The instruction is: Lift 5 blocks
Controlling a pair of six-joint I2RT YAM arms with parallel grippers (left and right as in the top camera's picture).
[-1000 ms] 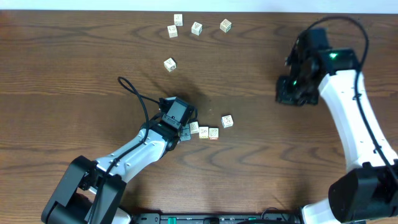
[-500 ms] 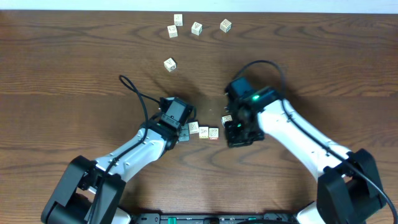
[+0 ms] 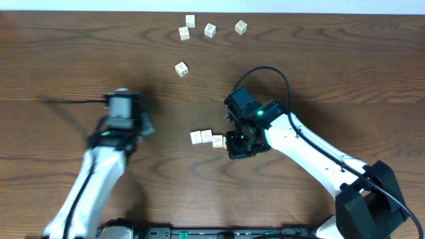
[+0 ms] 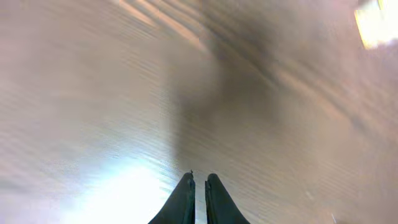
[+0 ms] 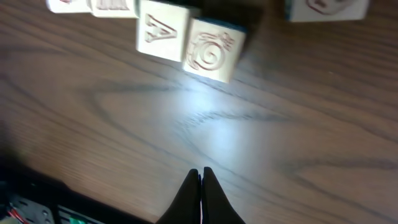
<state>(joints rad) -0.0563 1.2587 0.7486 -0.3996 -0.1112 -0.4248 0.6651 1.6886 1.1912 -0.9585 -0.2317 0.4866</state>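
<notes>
**Left gripper** (image 4: 199, 180): jaws narrow, with only a slim gap between the tips, and nothing held. Overhead, it sits at 9 o'clock on the table (image 3: 319, 53), well apart from all blocks. Its wrist view is blurred. A pale yellow smear (image 4: 376, 22) at 1 o'clock in that view cannot be identified.

**Right gripper** (image 5: 200, 172): jaws pressed together, nothing between them. Overhead, it sits just off table centre toward 5 o'clock, at the 3 o'clock end of a row of blocks.

**Row:** four blocks (image 3: 207, 137) show overhead, side by side and close together. Whether another lies under the gripper body cannot be told from that view. In the right wrist view:
- The A block (image 5: 163, 34) and the swirl block (image 5: 214, 50) touch each other, at 12 o'clock from the fingertips, near but clear of them.
- Two more continue the row toward 10 o'clock, cut by the frame edge.
- One more lies at 1 o'clock, apart from the row.

**Far group:** four blocks (image 3: 210, 30) lie at 12 o'clock near the table's far edge. A lone block (image 3: 181, 68) lies at 11 o'clock, between that group and the row.

All blocks rest on the table.
</notes>
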